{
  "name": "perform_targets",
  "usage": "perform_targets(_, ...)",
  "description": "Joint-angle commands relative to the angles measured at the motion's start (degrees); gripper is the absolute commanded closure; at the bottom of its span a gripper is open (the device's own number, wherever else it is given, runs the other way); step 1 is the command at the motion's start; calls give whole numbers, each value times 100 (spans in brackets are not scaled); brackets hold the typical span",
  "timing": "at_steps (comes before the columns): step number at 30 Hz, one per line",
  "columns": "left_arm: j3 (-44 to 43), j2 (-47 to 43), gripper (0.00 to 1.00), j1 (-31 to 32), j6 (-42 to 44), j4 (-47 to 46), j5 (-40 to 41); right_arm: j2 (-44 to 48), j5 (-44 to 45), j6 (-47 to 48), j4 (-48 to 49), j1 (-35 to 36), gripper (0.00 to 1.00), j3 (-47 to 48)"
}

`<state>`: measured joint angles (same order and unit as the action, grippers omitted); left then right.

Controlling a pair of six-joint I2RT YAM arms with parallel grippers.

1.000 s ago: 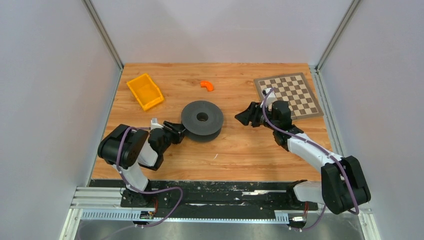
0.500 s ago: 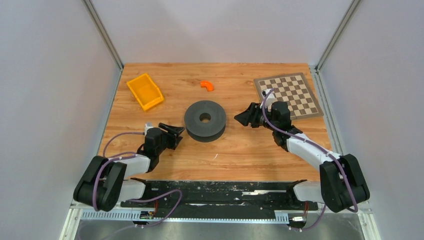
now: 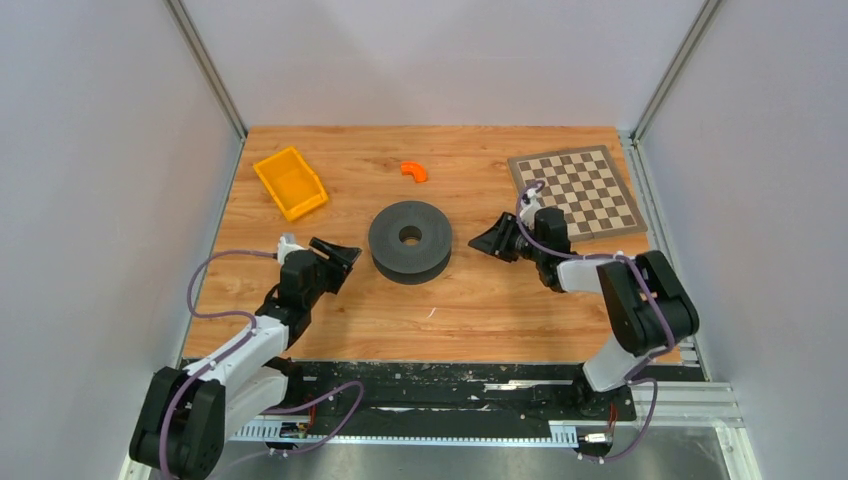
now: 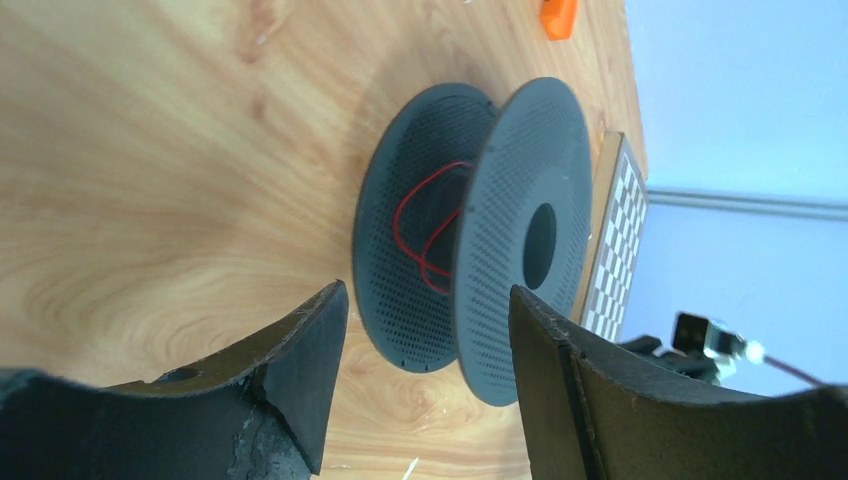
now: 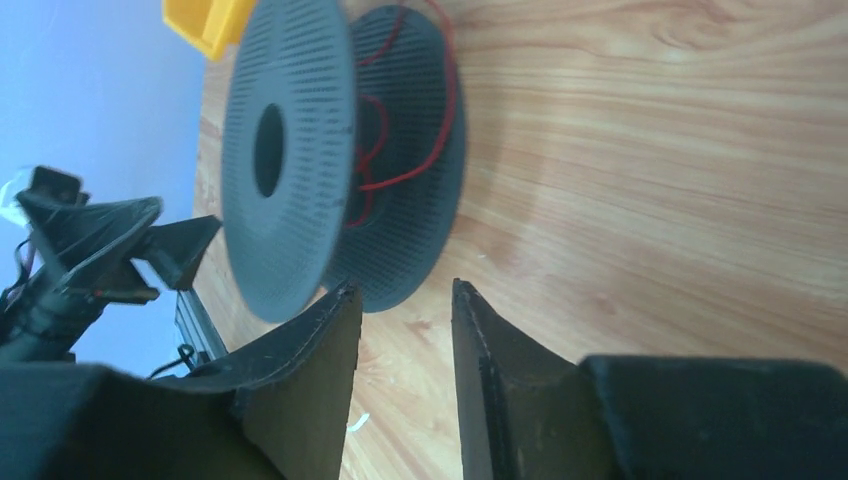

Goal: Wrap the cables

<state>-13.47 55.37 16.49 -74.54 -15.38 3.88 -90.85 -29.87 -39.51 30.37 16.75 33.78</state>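
A dark grey spool (image 3: 410,240) lies flat on the middle of the wooden table. A thin red cable (image 4: 425,235) sits in loose loops between its two perforated discs; it also shows in the right wrist view (image 5: 400,150). My left gripper (image 3: 340,255) is open and empty, just left of the spool and apart from it, jaws wide in the left wrist view (image 4: 430,300). My right gripper (image 3: 487,240) is open and empty, right of the spool, with a narrower gap in the right wrist view (image 5: 405,295).
A yellow bin (image 3: 290,182) stands at the back left. A small orange piece (image 3: 414,171) lies behind the spool. A checkerboard (image 3: 575,190) lies at the back right, close behind the right arm. Grey walls close in on both sides.
The left arm has drawn back toward the near left, its gripper now apart from the spool. The right arm has folded in at the elbow; its gripper stays right of the spool.
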Motion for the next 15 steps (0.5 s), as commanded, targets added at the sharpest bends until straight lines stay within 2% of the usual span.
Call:
perform_targets(1, -533, -175, 33, -23, 1219, 270, -48, -797, -522, -810, 986, -167, 63, 382)
perform_targets(3, -623, -247, 34, -23, 1490, 287, -135, -1218, -590, -1067, 1115, -170, 64, 607)
perform_targets(4, -744, -296, 35, -18, 1729, 252, -213, -1661, -729, -1498, 1494, -168, 65, 770)
perform_targets(7, -893, -162, 35, -24, 2023, 246, -336, -2021, -785, -1947, 1878, -140, 66, 923)
perform_targets(15, -1135, 769, 39, -20, 2095, -489, -897, -2453, -681, -2306, 1725, 63, 66, 1296)
